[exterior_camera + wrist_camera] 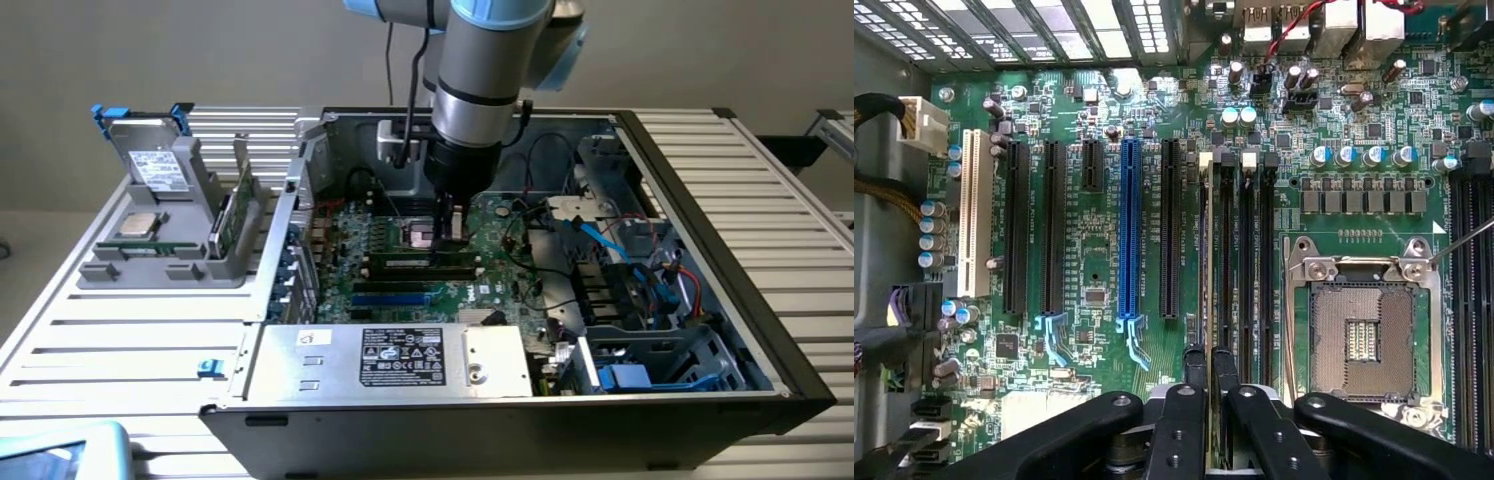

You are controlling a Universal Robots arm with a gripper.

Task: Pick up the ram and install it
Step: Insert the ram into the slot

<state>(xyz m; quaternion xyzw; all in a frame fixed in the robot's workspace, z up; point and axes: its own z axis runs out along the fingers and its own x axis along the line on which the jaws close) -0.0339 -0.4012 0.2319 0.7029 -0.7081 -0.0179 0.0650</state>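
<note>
Tool (1209,395) is pinched in narrow on my wrist feed, both fingertips (1195,375) close together with the top edge of the ram (1204,250) caught between them. The stick is edge-on from there, a thin pale line running along one of the long black memory slots (1246,250). It's the slot at the end of that row, farthest from the processor socket (1369,335), which sits just past the other slots with its metal frame around it.

In the exterior view the tool (449,232) is down inside the open PC case (694,200), with the arm (487,70) coming straight down from above. The ram (424,262) shows as a green strip with dark chips, standing upright on the motherboard (507,215) right under the fingertips.

On the side of the ram away from the socket there's a blue expansion slot (1135,230) and, further out, a white one (976,215). The silver power supply (387,360) with its label fills the near end of the case.

Outside the case, toward the exterior view's left, a grey holder (147,272) sits on the slatted counter (134,340). It carries a boxy drive (158,170), a square processor chip (139,224) and another green board (230,220) standing on edge, well apart from the tool.
</note>
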